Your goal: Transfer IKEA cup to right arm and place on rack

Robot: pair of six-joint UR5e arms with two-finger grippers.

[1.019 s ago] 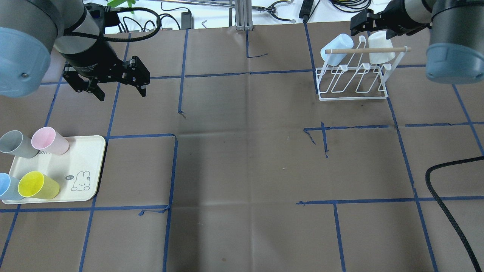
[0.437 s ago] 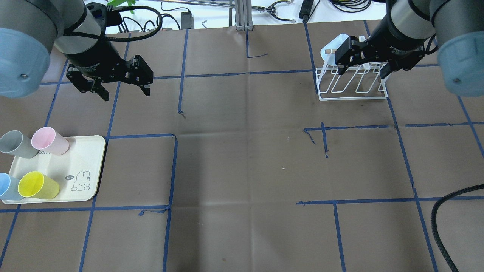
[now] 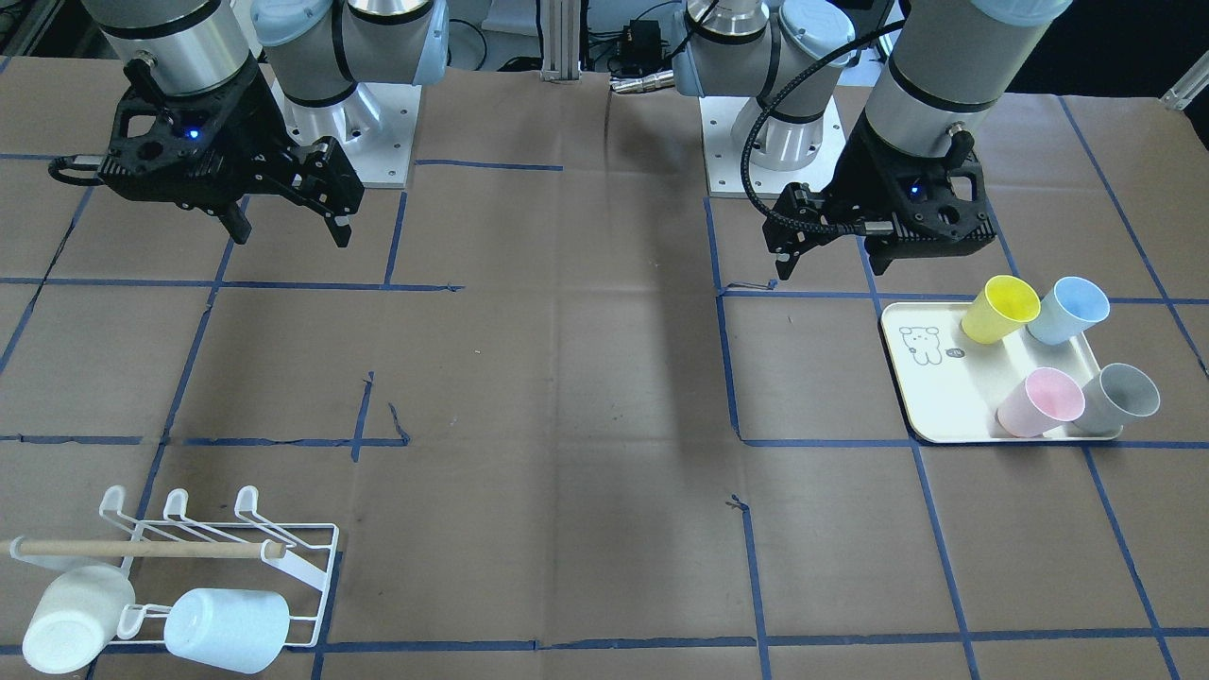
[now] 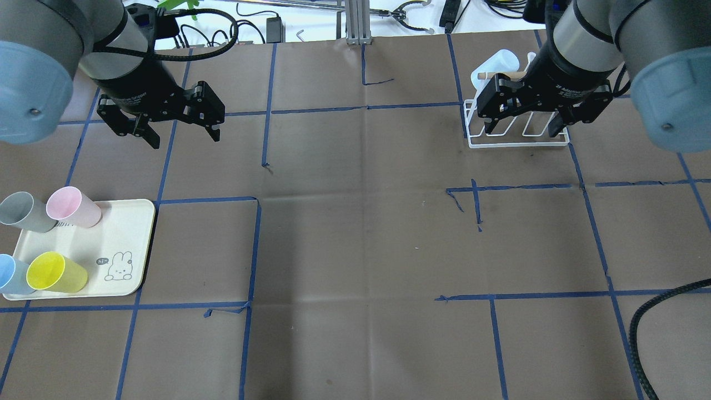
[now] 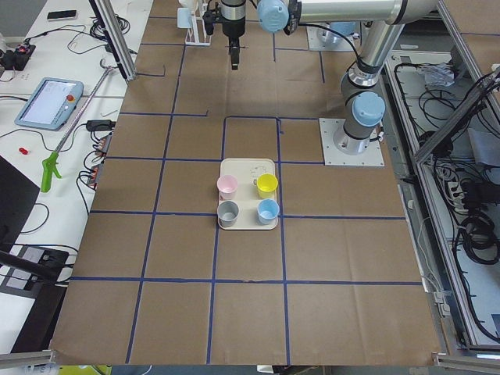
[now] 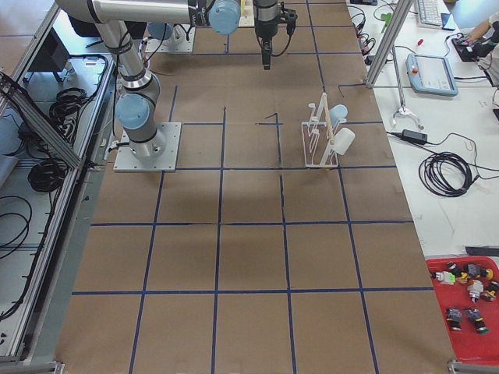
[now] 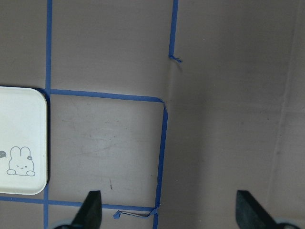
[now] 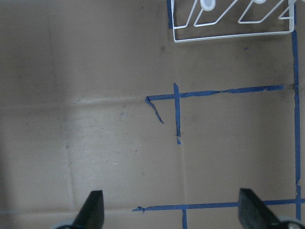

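At the far left of the worktop (image 4: 355,233) a cream tray (image 4: 130,244) is seen, on which four cups are stood upright: a grey cup (image 4: 22,211), a pink cup (image 4: 72,206), a blue cup (image 4: 11,275) and a yellow cup (image 4: 55,272). To the right of the tray the left hand (image 4: 182,139) is held high above the worktop, its fingers spread wide and nothing gripped. Well to the right, the right hand (image 4: 522,130) is held raised on the near side of the rack (image 4: 516,145), likewise spread wide and empty. On the rack's far row a pale blue cup (image 3: 227,616) and a white cup (image 3: 66,619) are hung tilted on the prongs. A wooden dowel (image 3: 142,548) is laid across the rack's top.
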